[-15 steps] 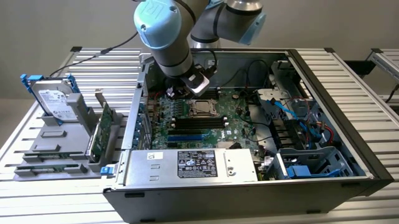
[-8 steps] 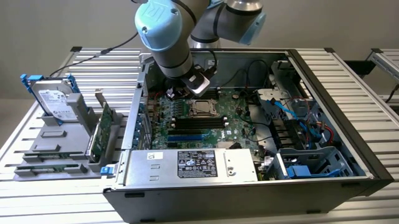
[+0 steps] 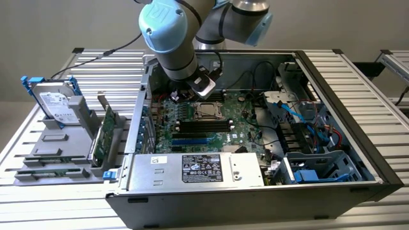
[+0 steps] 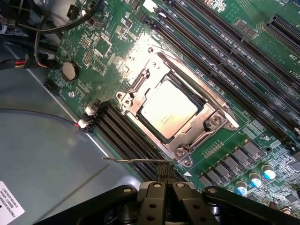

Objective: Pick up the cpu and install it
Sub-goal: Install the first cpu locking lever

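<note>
Wrist view: hovering beside the socket [image 4: 213, 121] with the gripper [image 4: 164, 178] squeezed together, carrying nothing; spotting the cpu [image 4: 168, 108] seated inside it. Judging installation nearly finished; probably needing care around the thin lever [image 4: 140, 160].

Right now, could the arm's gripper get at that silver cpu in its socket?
Probably yes: the gripper hangs shut close beside the cpu, whose bare top faces up with no cable across it.
</note>
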Robot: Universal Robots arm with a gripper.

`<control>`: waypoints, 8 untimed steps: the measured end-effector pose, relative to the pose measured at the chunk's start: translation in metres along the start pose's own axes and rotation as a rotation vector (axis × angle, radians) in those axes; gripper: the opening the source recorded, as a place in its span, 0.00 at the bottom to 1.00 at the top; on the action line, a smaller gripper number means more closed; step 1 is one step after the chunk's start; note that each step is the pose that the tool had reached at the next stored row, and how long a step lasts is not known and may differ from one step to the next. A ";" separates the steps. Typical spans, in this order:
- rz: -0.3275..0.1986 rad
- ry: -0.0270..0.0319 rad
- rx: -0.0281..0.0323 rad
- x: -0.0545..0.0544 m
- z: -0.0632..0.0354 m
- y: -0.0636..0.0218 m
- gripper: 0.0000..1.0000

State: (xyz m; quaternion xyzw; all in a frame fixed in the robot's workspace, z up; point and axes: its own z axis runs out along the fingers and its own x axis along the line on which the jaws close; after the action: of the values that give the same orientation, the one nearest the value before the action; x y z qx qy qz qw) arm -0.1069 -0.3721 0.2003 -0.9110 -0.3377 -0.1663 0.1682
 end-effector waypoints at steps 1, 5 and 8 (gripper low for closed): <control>-0.001 0.0010 -0.0006 0.000 0.0002 0.0001 0.11; -0.003 0.0046 -0.0037 0.000 0.0013 0.0007 0.11; -0.004 0.0056 -0.0043 -0.001 0.0019 0.0009 0.11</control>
State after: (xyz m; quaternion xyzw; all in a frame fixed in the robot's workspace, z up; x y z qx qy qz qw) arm -0.1064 -0.3722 0.1983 -0.9103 -0.3385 -0.1698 0.1669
